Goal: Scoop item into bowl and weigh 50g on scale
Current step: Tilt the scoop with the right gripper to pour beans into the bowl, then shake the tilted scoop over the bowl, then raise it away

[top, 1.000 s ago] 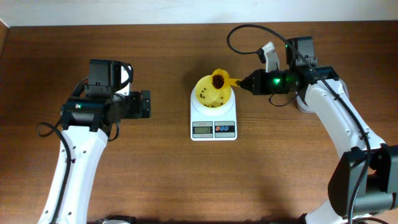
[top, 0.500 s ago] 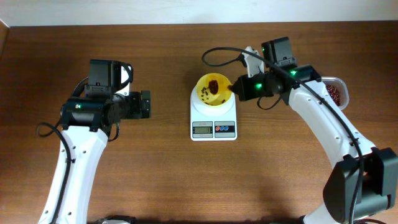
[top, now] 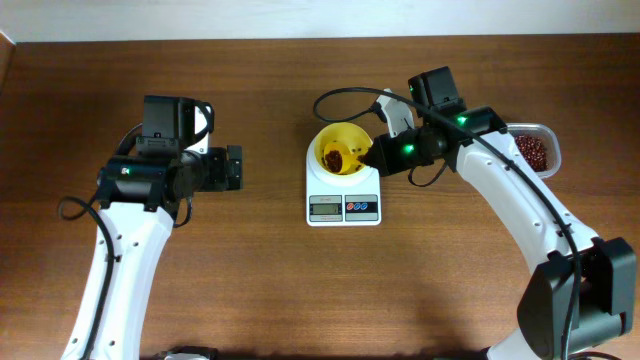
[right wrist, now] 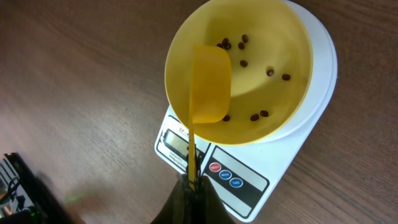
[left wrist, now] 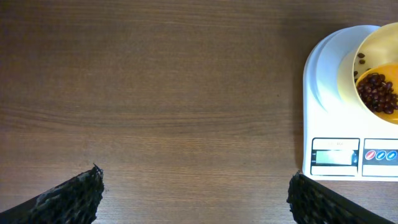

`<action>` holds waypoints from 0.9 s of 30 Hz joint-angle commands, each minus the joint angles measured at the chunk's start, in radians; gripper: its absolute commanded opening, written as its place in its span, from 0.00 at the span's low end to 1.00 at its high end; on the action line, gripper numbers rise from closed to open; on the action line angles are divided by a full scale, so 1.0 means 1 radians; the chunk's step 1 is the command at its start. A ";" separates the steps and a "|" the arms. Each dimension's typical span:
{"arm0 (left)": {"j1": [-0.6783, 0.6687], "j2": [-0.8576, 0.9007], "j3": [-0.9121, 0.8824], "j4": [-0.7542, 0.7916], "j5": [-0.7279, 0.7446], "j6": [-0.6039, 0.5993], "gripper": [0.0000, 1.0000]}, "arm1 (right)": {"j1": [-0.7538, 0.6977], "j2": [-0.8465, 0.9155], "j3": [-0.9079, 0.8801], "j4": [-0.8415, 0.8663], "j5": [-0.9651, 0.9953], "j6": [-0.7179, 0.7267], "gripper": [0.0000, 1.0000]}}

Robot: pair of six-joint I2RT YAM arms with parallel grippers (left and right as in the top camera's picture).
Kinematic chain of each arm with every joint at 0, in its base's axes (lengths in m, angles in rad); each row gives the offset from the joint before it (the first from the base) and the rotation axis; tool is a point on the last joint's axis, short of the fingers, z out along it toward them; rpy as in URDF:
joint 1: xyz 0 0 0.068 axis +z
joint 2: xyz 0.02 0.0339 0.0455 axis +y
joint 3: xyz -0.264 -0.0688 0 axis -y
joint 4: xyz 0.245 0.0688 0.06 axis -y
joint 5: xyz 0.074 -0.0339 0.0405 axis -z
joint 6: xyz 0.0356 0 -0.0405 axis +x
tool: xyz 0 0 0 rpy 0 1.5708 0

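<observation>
My right claw [right wrist: 191,190] is clamped shut on the handle of the yellow scoop [right wrist: 210,84]. The scoop's cup hangs inside the pale-yellow bowl [right wrist: 297,43], which sits on the white scale [right wrist: 249,180]. In the left wrist view, a heap of beans [left wrist: 377,93] appears to lie in the cup, and only a few loose ones lie on the bowl's floor. My left claw [left wrist: 194,186] is spread fully wide and holds nothing, over bare surface [left wrist: 155,93] well left of the scale.

My worries from here:
- The cup sits close to the bowl's near rim. If I roll the wrist too fast, beans may bounce over the rim onto the scale or the surface.
- If the scoop leans on the rim, it falsifies the reading or tips the light bowl.
- Dumping the whole heap at once risks overshooting 50 g.
- I cannot read the display [left wrist: 336,155], so I am pouring blind.

The clear container [top: 548,135] with more beans stands well to the right.
</observation>
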 commanded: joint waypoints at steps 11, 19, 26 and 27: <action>0.005 -0.010 0.003 0.001 0.004 0.005 0.99 | 0.002 -0.040 0.152 -0.071 0.133 -0.053 0.04; 0.004 -0.010 0.003 -0.002 0.004 0.005 0.99 | 0.002 -0.040 0.152 -0.079 0.148 -0.092 0.04; 0.004 -0.010 0.003 -0.002 0.004 0.005 0.99 | 0.003 -0.045 0.153 -0.157 0.163 -0.225 0.04; 0.004 -0.010 0.003 -0.002 0.004 0.005 0.99 | 0.003 -0.049 0.154 -0.157 0.174 -0.225 0.04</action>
